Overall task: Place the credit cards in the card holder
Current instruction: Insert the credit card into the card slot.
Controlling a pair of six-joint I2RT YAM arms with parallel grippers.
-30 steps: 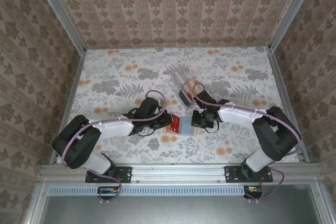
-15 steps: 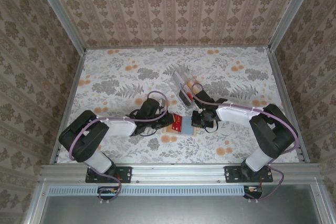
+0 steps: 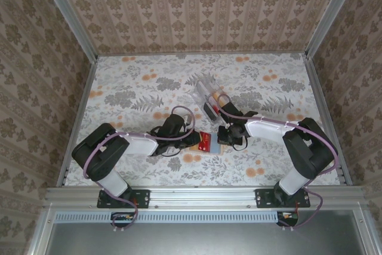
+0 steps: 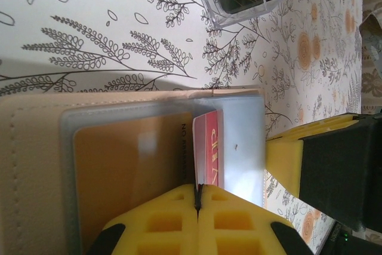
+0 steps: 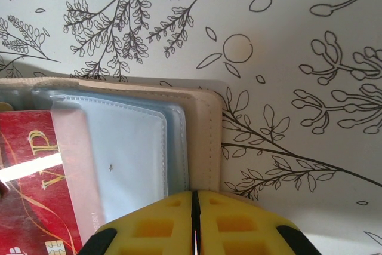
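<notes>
Floral table (image 3: 137, 88): left gripper (image 4: 197, 192) pinches red card (image 4: 209, 147) lengthwise, right gripper (image 5: 192, 198) clamps wallet (image 5: 203, 123).

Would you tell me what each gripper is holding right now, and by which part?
The left gripper is shut on the red card, at the end protruding from its sleeve; the right gripper is shut on the tan wallet, at its outer edge.
</notes>
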